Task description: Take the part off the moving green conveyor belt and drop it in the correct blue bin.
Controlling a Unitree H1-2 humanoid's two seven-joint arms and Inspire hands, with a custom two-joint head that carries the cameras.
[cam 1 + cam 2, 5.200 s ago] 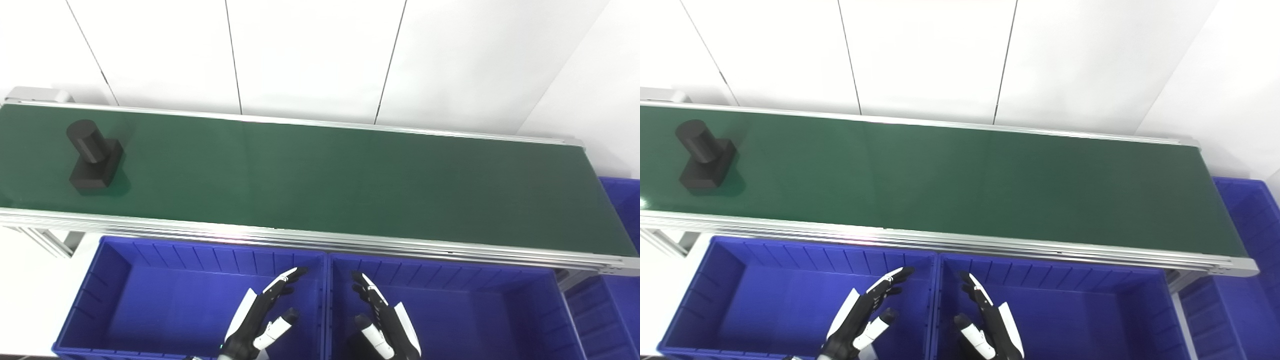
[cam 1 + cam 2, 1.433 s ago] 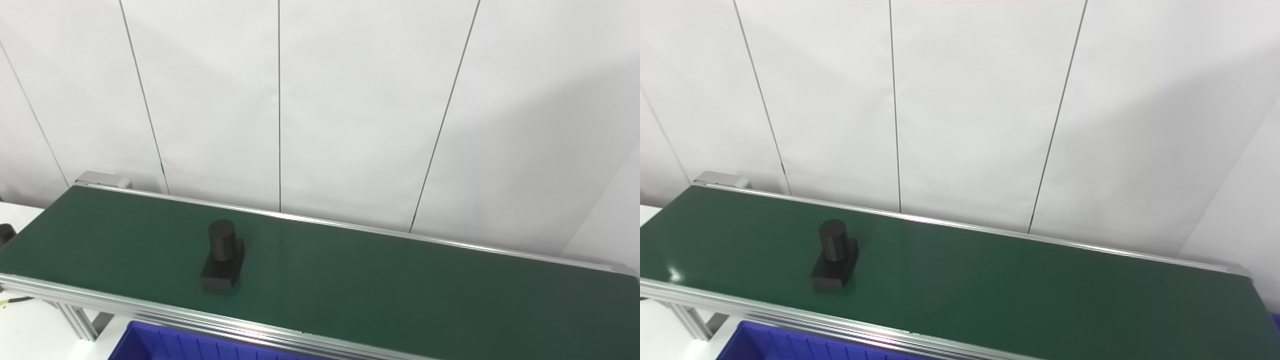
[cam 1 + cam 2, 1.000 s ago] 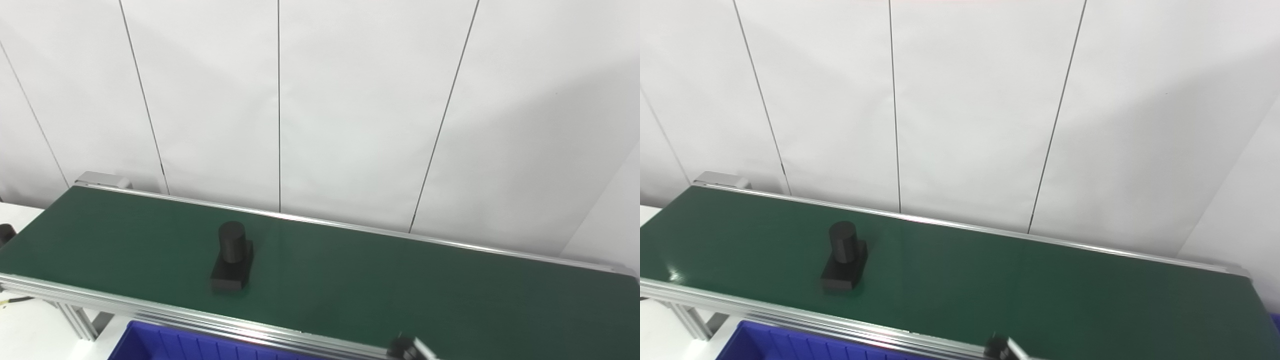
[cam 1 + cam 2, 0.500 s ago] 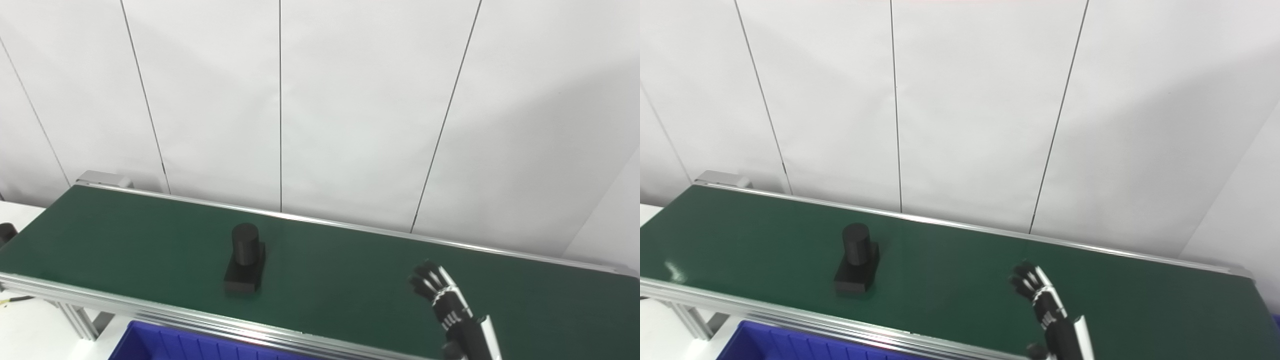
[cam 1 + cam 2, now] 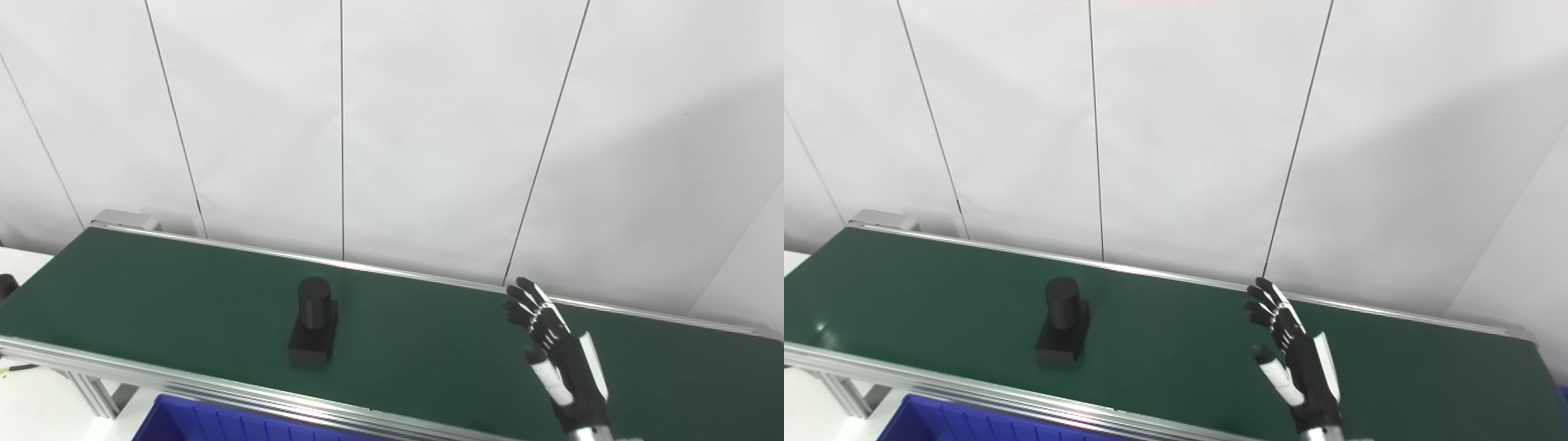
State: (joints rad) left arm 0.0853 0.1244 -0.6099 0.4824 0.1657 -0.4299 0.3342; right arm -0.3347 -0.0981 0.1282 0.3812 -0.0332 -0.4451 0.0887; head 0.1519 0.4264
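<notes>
Your part (image 5: 313, 323) is a black piece, an upright cylinder standing on a rectangular block base, and it sits on the green conveyor belt (image 5: 184, 294) a little left of the picture's middle, closer to the belt's near rail than to its far one. Nothing touches it. Off to its right, well apart from it, your right robot hand (image 5: 558, 361) is raised over the belt with its arm coming up from the bottom edge. The hand is spread wide and holds nothing: its black fingers (image 5: 1268, 309) are stretched out and fanned toward the far rail, and the black-tipped thumb (image 5: 1274, 369) sticks out on the side facing the part. You cannot see your left robot hand in either view. At the bottom left, just below the belt's silver near rail (image 5: 153, 373), the ribbed rim of one blue bin (image 5: 202, 422) shows, with the rest of it cut off by the picture's edge. Behind the belt stands a white panelled wall (image 5: 429, 135) with thin dark seams.
</notes>
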